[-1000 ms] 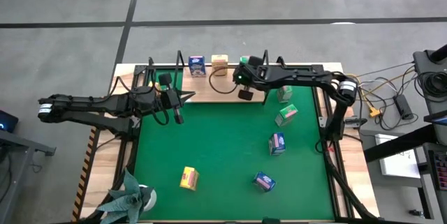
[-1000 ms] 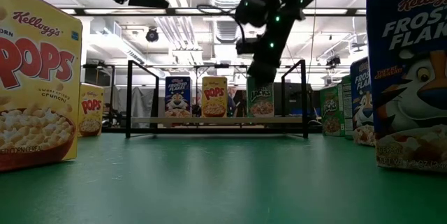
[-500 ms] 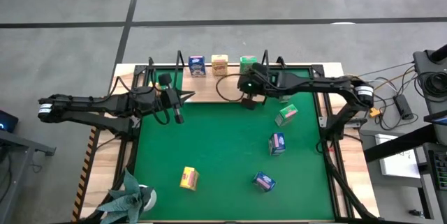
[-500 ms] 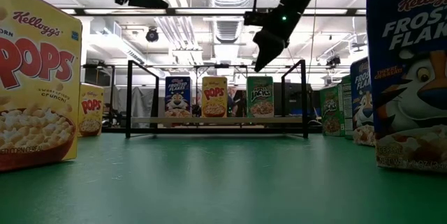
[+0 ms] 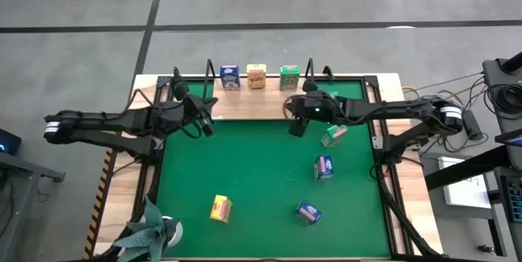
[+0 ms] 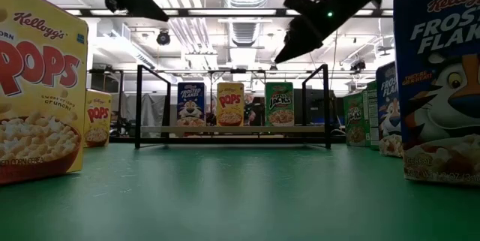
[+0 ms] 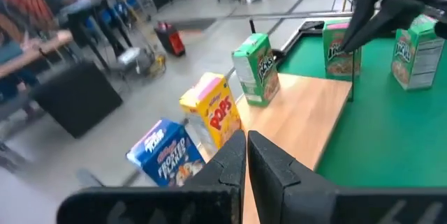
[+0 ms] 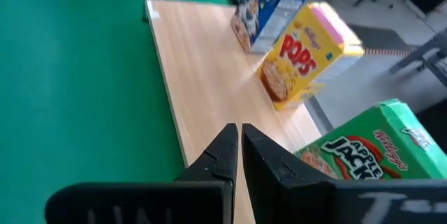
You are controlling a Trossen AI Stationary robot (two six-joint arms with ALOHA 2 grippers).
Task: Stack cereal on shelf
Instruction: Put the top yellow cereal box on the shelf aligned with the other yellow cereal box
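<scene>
The wooden shelf lies along the table's far edge, with black wire uprights at its ends. A blue cereal box, a yellow one and a green one stand upright in a row on its far part; they also show in the low view. My right gripper is shut and empty, in the air over the shelf's right near part, near the green box. My left gripper is shut and empty above the shelf's left part.
Loose boxes lie on the green mat: two green ones, two blue ones and two yellow ones. A plant sits at the near left corner. The mat's middle is bare.
My right gripper has drawn away from the green box on the shelf, rising and then going toward the table's near edge and a little right. The green box stays upright on the shelf beside the yellow one.
</scene>
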